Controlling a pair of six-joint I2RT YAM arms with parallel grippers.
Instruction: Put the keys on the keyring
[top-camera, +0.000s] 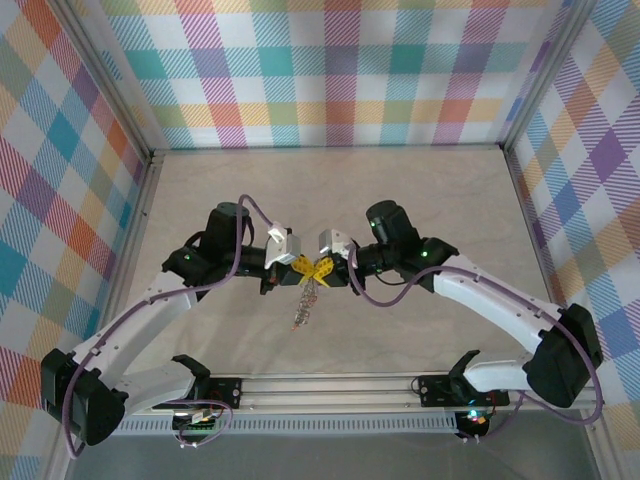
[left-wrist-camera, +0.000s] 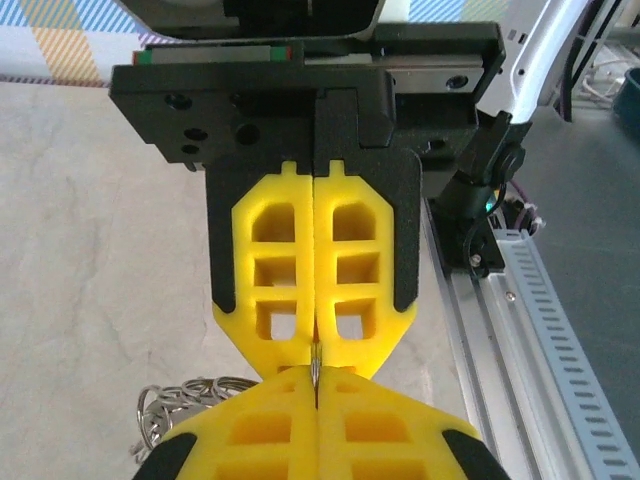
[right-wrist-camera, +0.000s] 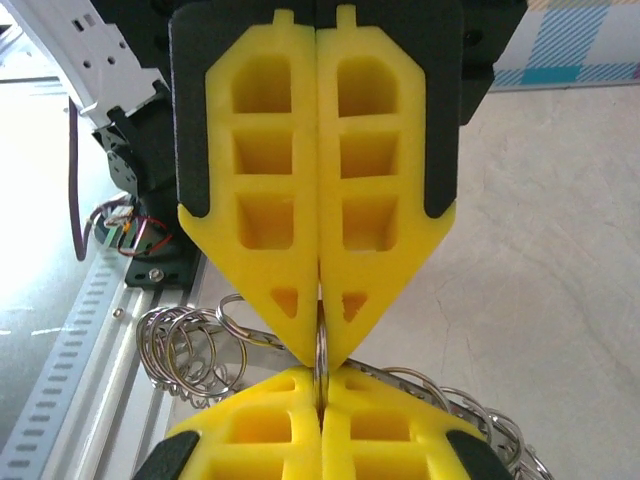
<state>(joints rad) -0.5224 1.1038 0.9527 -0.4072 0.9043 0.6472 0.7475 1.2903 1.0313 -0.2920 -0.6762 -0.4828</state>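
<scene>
table (top-camera: 330, 190): pale mottled top | walls (top-camera: 330, 70): coloured plaid, three sides | rail (top-camera: 340, 420): slotted metal, near edge

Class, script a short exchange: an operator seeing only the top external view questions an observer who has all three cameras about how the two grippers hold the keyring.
Operator: The left gripper and right gripper meet tip to tip. Is anything between them?
Observer: Yes. In the right wrist view, a thin edge of the keyring is pinched by both.
Operator: Is it one plain ring?
Observer: No, many linked silver loops fan out on either side of the fingers.
Operator: Are the jaws fully shut?
Observer: Both pairs press flat together.
</scene>
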